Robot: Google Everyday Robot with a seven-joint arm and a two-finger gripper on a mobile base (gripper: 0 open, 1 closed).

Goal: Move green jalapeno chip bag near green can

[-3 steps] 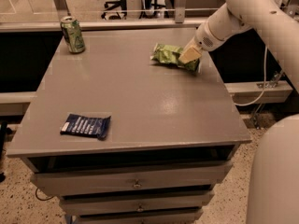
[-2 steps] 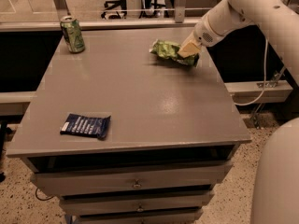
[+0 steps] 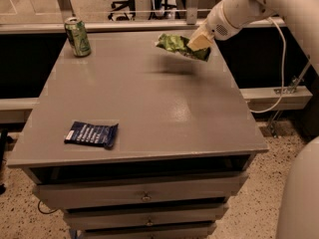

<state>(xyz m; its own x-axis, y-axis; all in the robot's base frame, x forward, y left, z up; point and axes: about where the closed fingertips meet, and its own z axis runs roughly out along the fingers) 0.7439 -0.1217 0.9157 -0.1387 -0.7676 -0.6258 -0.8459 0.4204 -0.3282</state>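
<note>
The green jalapeno chip bag (image 3: 175,44) is crumpled and shiny, and it hangs in the air above the back right part of the grey table (image 3: 149,103), with its shadow on the top below it. My gripper (image 3: 198,42) is shut on the bag's right end, reaching in from the upper right on the white arm. The green can (image 3: 78,37) stands upright at the table's back left corner, well to the left of the bag.
A flat dark blue packet (image 3: 91,133) lies near the table's front left edge. Drawers sit under the tabletop at the front. A rail and window frame run behind the table. A white cable (image 3: 279,68) hangs at the right.
The gripper has lifted the chip bag off the tabletop and carried it slightly left. The can and blue packet have not moved.
</note>
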